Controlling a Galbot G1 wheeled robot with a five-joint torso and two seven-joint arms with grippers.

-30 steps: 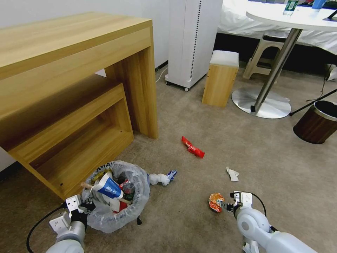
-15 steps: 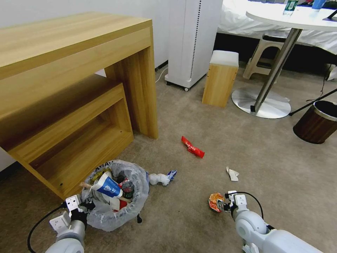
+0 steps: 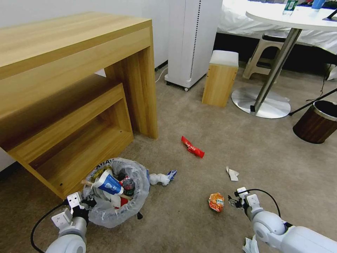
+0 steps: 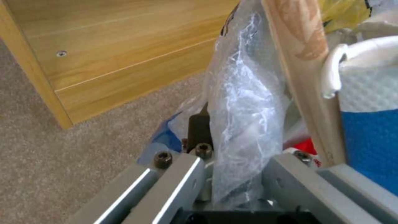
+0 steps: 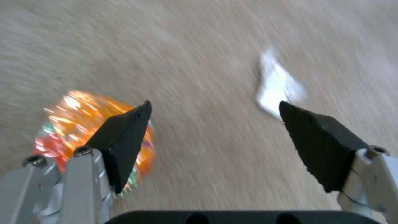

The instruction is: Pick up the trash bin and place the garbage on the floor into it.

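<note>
Right now my left tool [image 3: 87, 205] is clamped on the rim of the bin [image 3: 117, 191], with the crinkled plastic liner [image 4: 244, 124] pinched between its fingers, as the left wrist view shows. The bin sits low on my left, just in front of the wooden desk [image 3: 70, 88], and it already holds a blue-white cup [image 3: 108, 183], a bottle [image 3: 128, 186], a wooden stick [image 4: 309, 77] and red wrappers. A crumpled tissue [image 3: 159, 178] lies on the floor [image 3: 182, 218] just beside the bin's right side.

My right tool [image 3: 234, 203] is low over the carpet on my right with its two black fingers [image 5: 124, 140] spread wide and nothing between them. The orange wrapper [image 3: 216, 202] lies on the floor just beside it, to its left and not touching. A white paper scrap [image 3: 232, 174] lies a little farther ahead, and a red wrapper [image 3: 192, 147] lies beyond that, toward the middle of the room. A brown bin [image 3: 316, 123] stands well apart on the far right.
</note>
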